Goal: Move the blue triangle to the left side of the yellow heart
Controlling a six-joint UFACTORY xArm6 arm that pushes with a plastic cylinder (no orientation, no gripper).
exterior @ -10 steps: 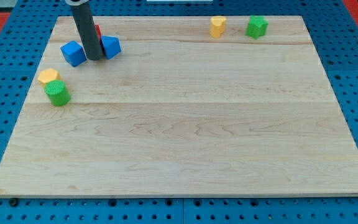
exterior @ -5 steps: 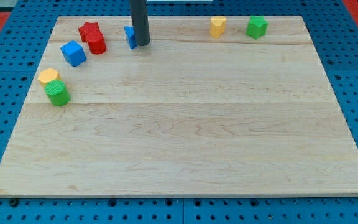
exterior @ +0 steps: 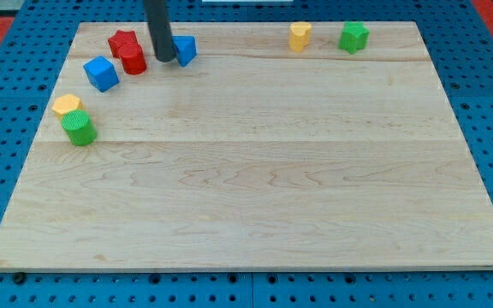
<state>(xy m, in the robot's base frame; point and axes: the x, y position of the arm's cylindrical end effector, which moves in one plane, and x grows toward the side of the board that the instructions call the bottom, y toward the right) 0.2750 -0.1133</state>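
My tip (exterior: 165, 59) is pressing the left face of the small blue triangle block (exterior: 185, 50), far-left on the pale wooden worktop (exterior: 255, 171), lining up a rightward push toward the distant yellow heart block (exterior: 299, 36); no hand exists.

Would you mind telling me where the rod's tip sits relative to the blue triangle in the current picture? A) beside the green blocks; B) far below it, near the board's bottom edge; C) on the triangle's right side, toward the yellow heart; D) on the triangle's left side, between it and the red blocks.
D: my tip stands against the view's left side of the blue triangle, with the red blocks just beyond it.
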